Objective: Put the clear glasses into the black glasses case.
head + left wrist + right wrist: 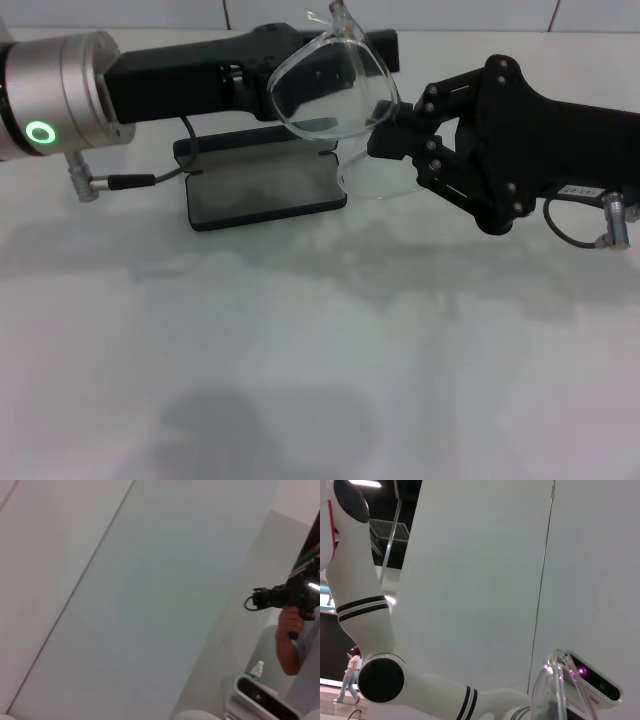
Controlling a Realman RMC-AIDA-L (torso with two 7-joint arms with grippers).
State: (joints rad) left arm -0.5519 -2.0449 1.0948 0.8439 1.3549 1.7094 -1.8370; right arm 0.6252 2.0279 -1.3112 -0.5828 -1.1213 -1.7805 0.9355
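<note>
The clear glasses (pixel 325 90) hang in the air above the black glasses case (pixel 262 188), which lies open on the white table with its grey lining up. My right gripper (pixel 385 128) comes in from the right and is shut on the glasses at the edge of a lens. My left gripper (pixel 385 50) stretches in from the left, level, just behind the glasses and above the case; its tip sticks out past the lens. A clear piece of the glasses (pixel 559 690) shows in the right wrist view.
The white table (pixel 300 350) spreads in front of the case. A cable and plug (pixel 110 183) hang from my left wrist beside the case. The left wrist view shows a wall and a person (pixel 292 630) with a camera.
</note>
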